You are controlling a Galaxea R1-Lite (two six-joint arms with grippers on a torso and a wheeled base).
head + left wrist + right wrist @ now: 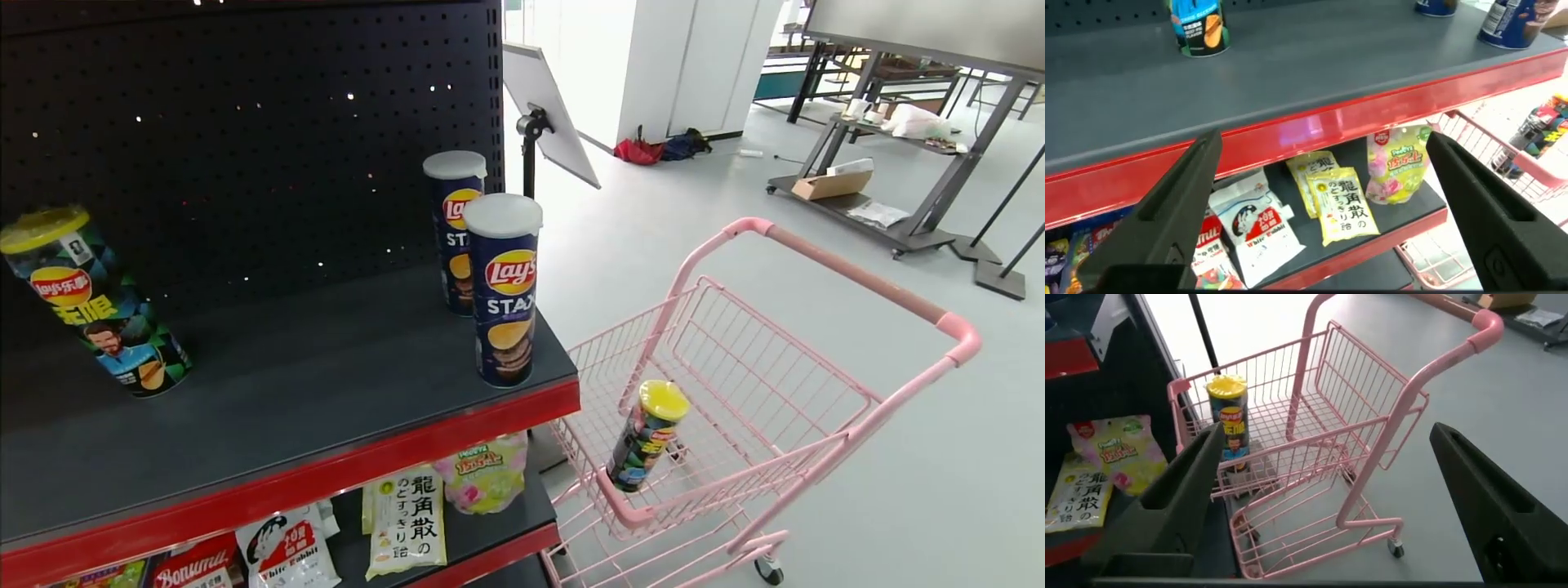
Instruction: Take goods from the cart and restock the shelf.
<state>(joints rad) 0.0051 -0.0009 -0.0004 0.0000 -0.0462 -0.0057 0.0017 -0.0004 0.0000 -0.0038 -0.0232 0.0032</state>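
Leaning in the pink cart (857, 276) corner beside the shelf (326, 367), the yellow-lidded chip can (649, 437) looks like a light, stiff tube, probably slick and dentable. Best grasp is mid-body, below the lid. Left gripper (1323, 140) is spread wide facing the shelf; right gripper (1324, 431) is spread wide facing the cart.

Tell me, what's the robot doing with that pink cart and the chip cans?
A robot is restocking a shelf from a pink cart. Three chip cans stand on the shelf, and one yellow-lidded can waits in the cart. The left gripper and right gripper are both open and empty.
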